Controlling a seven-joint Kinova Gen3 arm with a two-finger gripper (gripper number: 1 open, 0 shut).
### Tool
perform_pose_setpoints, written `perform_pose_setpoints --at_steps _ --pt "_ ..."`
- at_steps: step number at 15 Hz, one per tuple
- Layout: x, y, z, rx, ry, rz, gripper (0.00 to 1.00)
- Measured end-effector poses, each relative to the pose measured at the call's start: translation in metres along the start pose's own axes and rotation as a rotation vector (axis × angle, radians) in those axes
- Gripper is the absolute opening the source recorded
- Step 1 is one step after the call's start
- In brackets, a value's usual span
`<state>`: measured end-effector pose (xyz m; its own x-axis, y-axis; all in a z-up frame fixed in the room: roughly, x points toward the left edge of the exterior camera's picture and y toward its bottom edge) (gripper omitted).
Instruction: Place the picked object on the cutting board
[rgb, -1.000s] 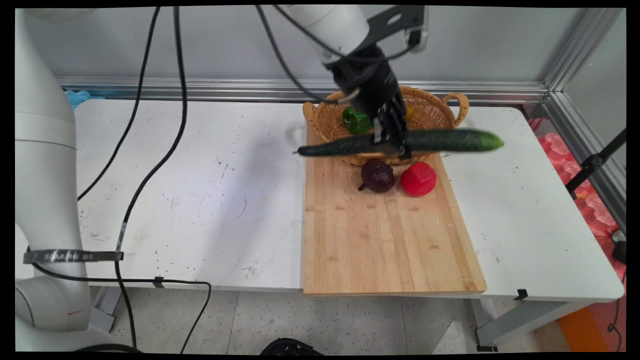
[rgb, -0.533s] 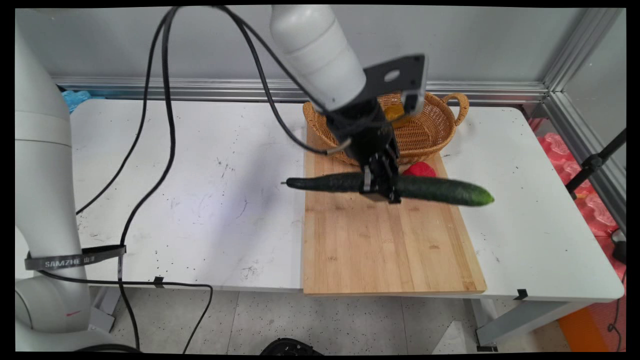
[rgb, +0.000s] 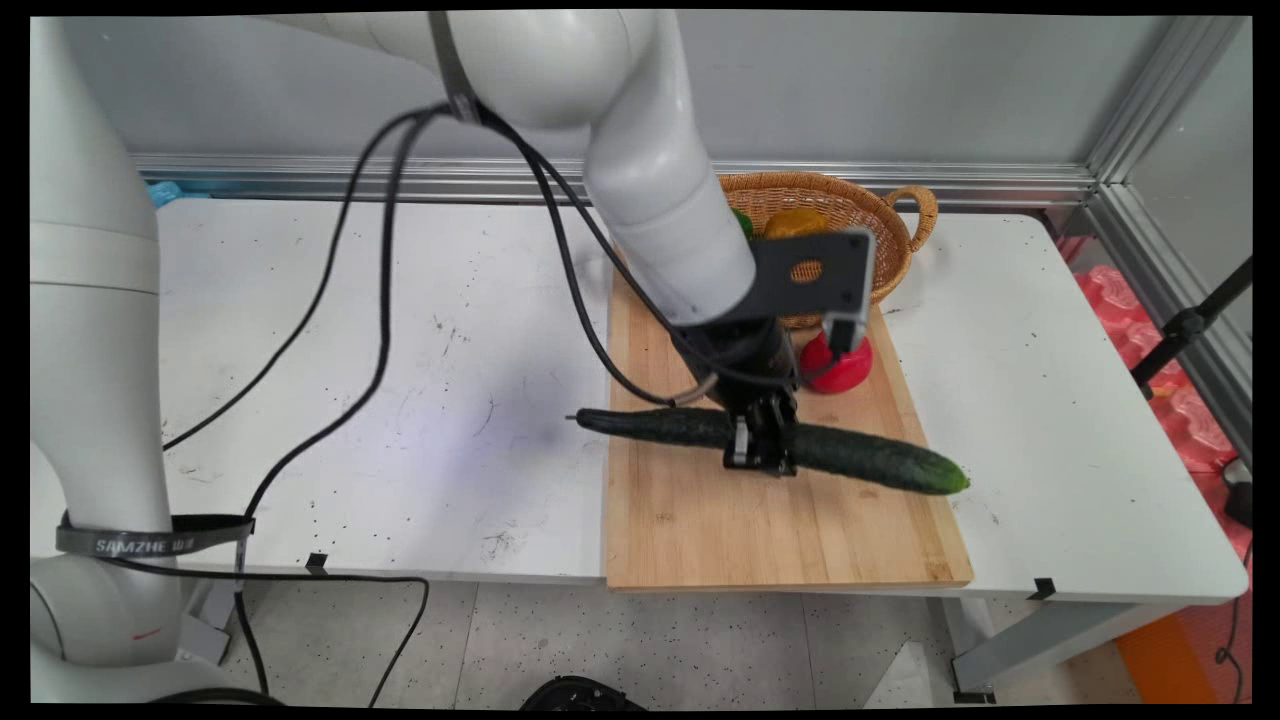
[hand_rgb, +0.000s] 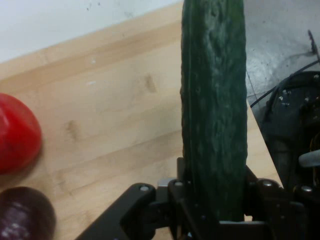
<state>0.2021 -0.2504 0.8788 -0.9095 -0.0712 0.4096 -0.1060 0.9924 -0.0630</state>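
Main view overlooks table; hand view close above shared cutting board.

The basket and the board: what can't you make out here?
- Basket: main view, the arm hides its left half and most contents.
- Purple vegetable: cut by the hand view's edge; hidden by the arm in main view.
- Cucumber: its exact height above the board is unclear.

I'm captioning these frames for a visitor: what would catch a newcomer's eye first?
First, the long dark green cucumber, clamped at its middle by the black gripper and held crosswise over the wooden cutting board. Behind it, a red pepper sits on the board, with a wicker basket at the far end.
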Motion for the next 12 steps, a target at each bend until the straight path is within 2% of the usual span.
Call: perform_pose_setpoints --at_steps 6,12 --pt "0.007 0.011 0.046 0.006 -0.06 -0.007 0.0" --pt "0.004 0.018 0.073 0.005 -0.108 -0.001 0.0"
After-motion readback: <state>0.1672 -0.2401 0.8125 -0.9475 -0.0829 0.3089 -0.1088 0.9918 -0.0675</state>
